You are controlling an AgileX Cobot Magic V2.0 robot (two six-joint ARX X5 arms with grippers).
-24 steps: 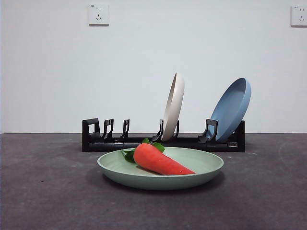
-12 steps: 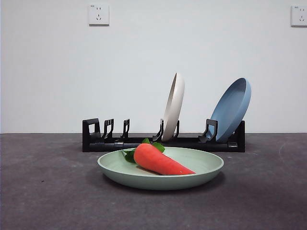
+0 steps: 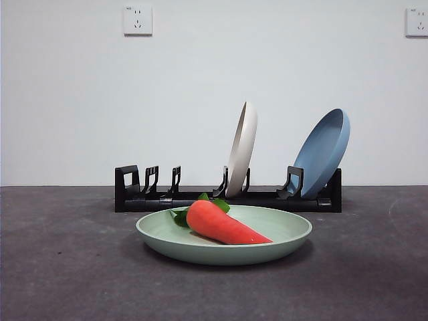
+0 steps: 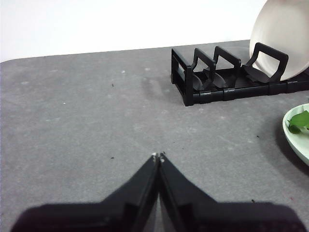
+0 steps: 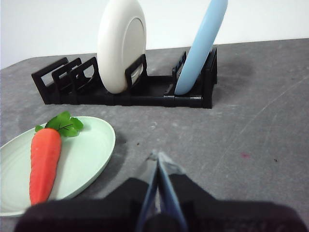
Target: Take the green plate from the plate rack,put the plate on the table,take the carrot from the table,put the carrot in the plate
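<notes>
From the front view I have bare counter [image 3: 60, 267] on either side of the green plate [image 3: 281, 234] and in front of it, all the way to the picture's edges. The plate sits flat, just in front of the plate rack [image 3: 194, 198], with a thin strip of counter between them. The carrot [image 3: 224, 224] lies across the plate, leaves toward the rack, tip pointing to the plate's near right rim. In the rack a cream-white plate [image 3: 242, 147] stands near the middle and a blue plate [image 3: 322, 152] leans at the right end; the left slots hold nothing. I see neither arm here.

In the left wrist view my left hand [image 4: 159, 156] is pinched fully together, nothing between the jaws, hovering over open counter [image 4: 87, 121]. The rack's end [image 4: 193, 82] lies ahead, well apart, with the cream-white plate [image 4: 285, 34] behind it. Only a sliver of the green plate [image 4: 294, 135] and the carrot's leaves [image 4: 300, 121] shows at the frame's edge, off to the side of the hand.

In the right wrist view my right hand [image 5: 158, 157] is likewise closed tight and holds nothing, over bare counter [image 5: 251, 125]. The green plate [image 5: 96, 145] with the carrot [image 5: 44, 162] lies near, beside the hand, not touching it. The rack [image 5: 145, 94] lies beyond with the cream-white plate [image 5: 120, 46] and blue plate [image 5: 203, 43].
</notes>
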